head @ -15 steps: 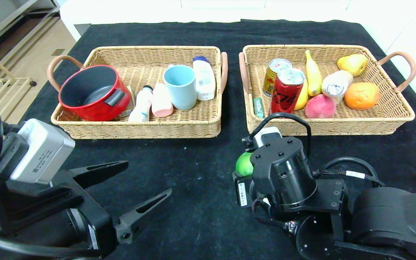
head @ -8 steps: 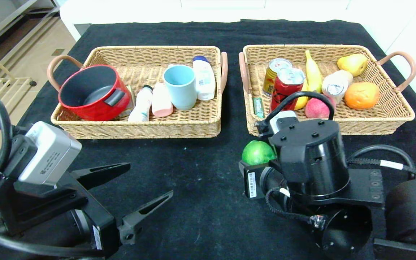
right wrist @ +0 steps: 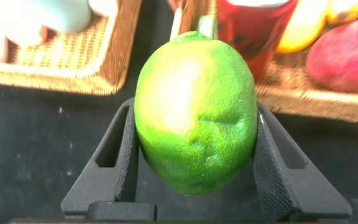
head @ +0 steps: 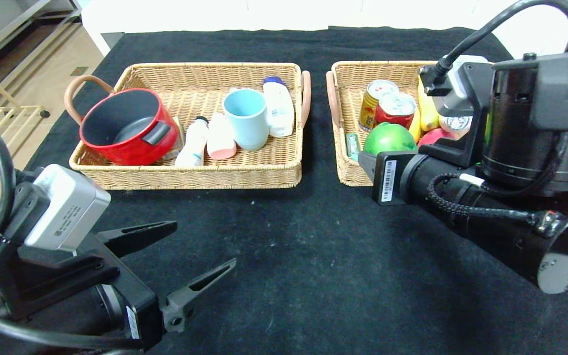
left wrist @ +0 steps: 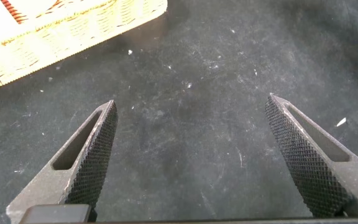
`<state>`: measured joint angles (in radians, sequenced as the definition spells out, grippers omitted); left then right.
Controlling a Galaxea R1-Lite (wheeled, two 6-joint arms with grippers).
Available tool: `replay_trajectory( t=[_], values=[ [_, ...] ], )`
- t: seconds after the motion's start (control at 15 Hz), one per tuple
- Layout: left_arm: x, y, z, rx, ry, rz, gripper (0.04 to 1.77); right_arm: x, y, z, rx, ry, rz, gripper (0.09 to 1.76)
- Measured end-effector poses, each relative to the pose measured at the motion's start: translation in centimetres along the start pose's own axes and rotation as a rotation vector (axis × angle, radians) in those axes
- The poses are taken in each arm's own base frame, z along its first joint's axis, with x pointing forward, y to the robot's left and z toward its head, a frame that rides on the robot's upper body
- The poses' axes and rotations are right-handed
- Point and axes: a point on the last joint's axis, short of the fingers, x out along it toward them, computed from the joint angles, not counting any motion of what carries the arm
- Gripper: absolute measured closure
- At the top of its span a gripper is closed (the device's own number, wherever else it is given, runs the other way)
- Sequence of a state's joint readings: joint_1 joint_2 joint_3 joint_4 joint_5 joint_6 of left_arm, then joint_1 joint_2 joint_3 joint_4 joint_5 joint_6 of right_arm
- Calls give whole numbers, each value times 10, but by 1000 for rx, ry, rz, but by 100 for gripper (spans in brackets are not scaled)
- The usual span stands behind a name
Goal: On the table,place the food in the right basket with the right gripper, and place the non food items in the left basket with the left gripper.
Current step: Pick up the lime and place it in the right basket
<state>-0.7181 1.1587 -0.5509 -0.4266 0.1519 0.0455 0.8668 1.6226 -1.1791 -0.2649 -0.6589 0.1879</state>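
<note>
The right pincer (right wrist: 194, 168) clamps a lime (right wrist: 196, 112) between its fingers, raised over the right basket's (head: 348, 172) near rim because food belongs there. The left pincer (left wrist: 194, 162) gapes wide and empty, low over the counter (head: 284, 256).

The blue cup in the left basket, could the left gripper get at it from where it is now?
Probably yes. The left gripper hangs open over bare table, and nothing stands between it and the left basket. The blue cup stands upright, though the pink bottle crowds one side.
</note>
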Motion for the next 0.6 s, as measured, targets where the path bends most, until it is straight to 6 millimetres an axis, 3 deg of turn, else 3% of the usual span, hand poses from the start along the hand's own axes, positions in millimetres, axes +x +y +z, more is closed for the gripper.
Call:
replay_trajectory(
  t=[0.27, 0.6],
  values=[
    [0, 0, 0, 1, 1, 0, 9, 3, -28, 15, 9, -38, -81, 77],
    [1, -1, -3, 3, 14, -4, 9, 2, -85, 26, -11, -64, -236, 77]
  ],
)
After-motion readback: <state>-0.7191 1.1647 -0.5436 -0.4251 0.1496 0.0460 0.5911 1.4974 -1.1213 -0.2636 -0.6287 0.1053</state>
